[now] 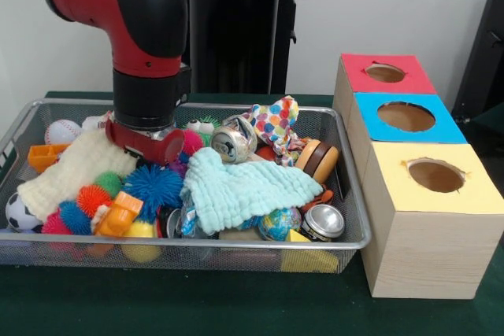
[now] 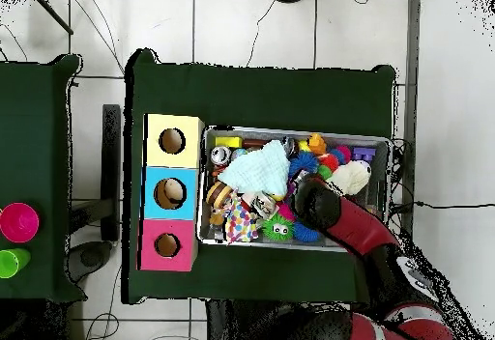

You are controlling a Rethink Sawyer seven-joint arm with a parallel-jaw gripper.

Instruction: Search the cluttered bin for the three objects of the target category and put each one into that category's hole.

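1. Wire-mesh bin: wide, shallow, on the green table; heaped to the rim with toys, cloths and cans. In the overhead view it sits just beside the row of boxes.
2. Arm, red and black: comes down into the back left part of the bin. The gripper is sunk among the clutter, next to a pink spiky ball. Its fingers are hidden under the wrist in both views, so I cannot tell how far they are open or whether they hold anything.
3. Red-topped box with round hole: farthest from the front camera in the row of three, well apart from the gripper. Nothing visible inside the hole.
4. Blue-topped box and yellow-topped box: middle and nearest; not wanted.
5. Target toys: a pale yellow rounded thing lies at the bin's front wall, under an orange block; it may be one of them. The orange-tan one I cannot pick out.
6. Other contents: mint cloth, cream cloth, blue spiky ball, cans, small globe, baseball.
7. Progress, as judged: search stage. No toy is seen at or in the red hole; all three placements appear to remain.
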